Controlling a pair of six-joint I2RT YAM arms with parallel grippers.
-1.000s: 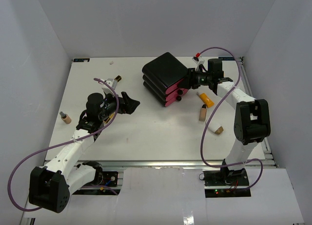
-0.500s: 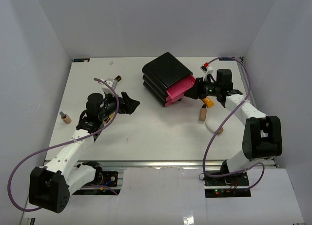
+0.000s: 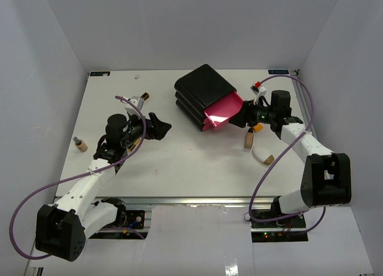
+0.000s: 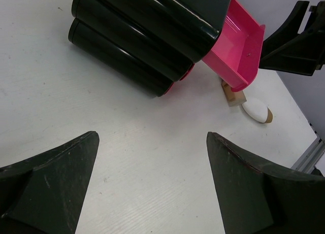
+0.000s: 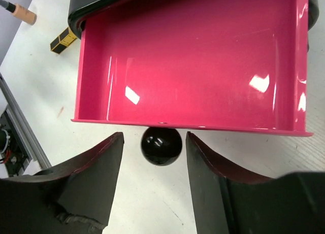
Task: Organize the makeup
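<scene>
The black box (image 3: 202, 89) has its top pink drawer (image 3: 222, 108) pulled out, and the drawer is empty (image 5: 193, 56). My right gripper (image 3: 242, 117) (image 5: 154, 141) is open, with its fingers on either side of the drawer's black knob (image 5: 161, 145) and a gap on both sides. Of the makeup, a tan bottle (image 3: 248, 139) (image 4: 233, 96) and a white oval tube (image 3: 262, 155) (image 4: 257, 111) lie near the right arm. An orange tube (image 3: 257, 128) peeks out from under that arm. Another tan bottle (image 3: 79, 144) (image 5: 23, 11) lies far left. My left gripper (image 3: 161, 126) (image 4: 152, 142) hangs open over bare table.
A small gold and black item (image 3: 140, 99) (image 5: 63, 39) lies behind the left arm. A tiny white bit (image 3: 137, 76) sits near the table's back edge. Grey walls close in the table (image 3: 179, 162) on three sides. The right arm's cable (image 3: 281, 138) loops over the front right of the table.
My right gripper has pulled the top pink drawer out of the box, toward the front right. Its jaws have since opened off the knob. The left arm has stayed still.
</scene>
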